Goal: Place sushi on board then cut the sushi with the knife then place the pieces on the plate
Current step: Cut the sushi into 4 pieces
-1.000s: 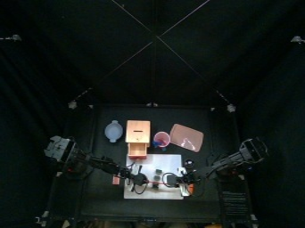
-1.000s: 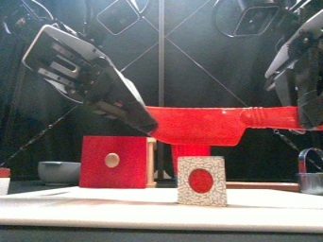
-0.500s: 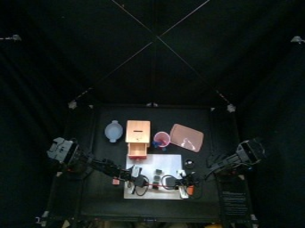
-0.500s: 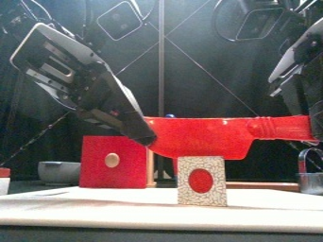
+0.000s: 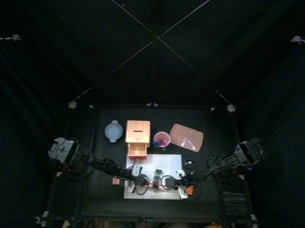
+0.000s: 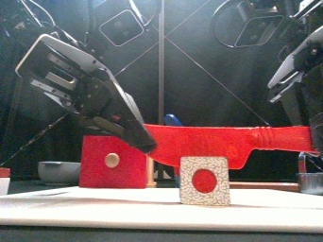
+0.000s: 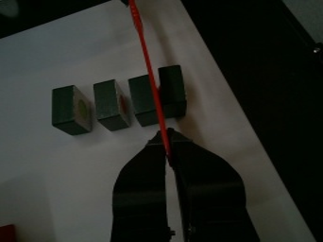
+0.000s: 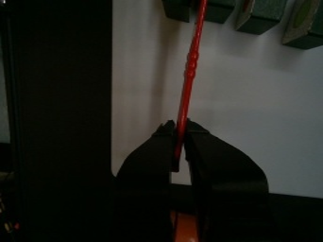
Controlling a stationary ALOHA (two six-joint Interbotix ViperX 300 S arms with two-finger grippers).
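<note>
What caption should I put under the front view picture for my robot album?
The left pincer and right pincer hold a red knife level over the sushi on the white board.

From the front, only the nearest block of the sushi roll [image 6: 203, 181] shows, and the others are hidden behind it. The red knife [image 6: 209, 139] has both ends buried, one in the left claw [image 6: 143, 142] and one in the right claw [image 6: 308, 140]. From above, what lies on the white board [image 5: 168, 158] is too small to tell.

Red knife [image 6: 214, 138] horiz. over sushi [image 6: 203, 181] (on board [image 6: 76, 210]).
</note>
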